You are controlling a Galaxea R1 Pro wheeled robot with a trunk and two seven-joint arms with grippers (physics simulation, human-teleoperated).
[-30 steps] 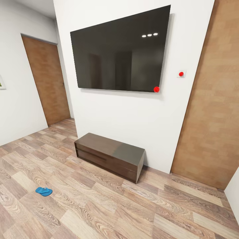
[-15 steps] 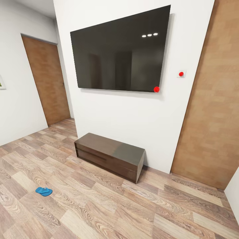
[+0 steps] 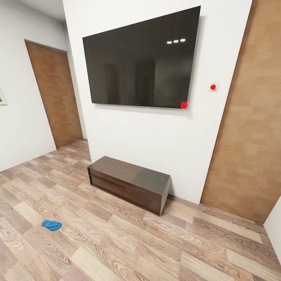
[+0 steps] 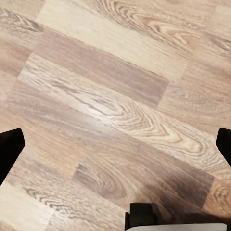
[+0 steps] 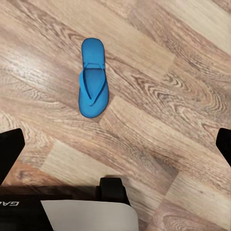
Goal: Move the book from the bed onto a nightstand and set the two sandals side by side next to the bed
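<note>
In the left wrist view, the left gripper point(image 4: 115, 144) shows two black fingertips point(image 4: 8, 151) at the frame's opposite edges. Between them sit a black, rounded block and a pale grey-white plate edge.

The right gripper point(image 5: 115, 144) looks alike: black fingertips point(image 5: 9, 151), a black block, and a grey-white panel. A dark band beside it carries pale lettering, possibly "GA", too cropped to read.

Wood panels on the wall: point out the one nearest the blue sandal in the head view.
The panel at the far left, beside the picture edge; the sandal lies on that side of the floor, while the wider panel stands right of the TV.
</note>
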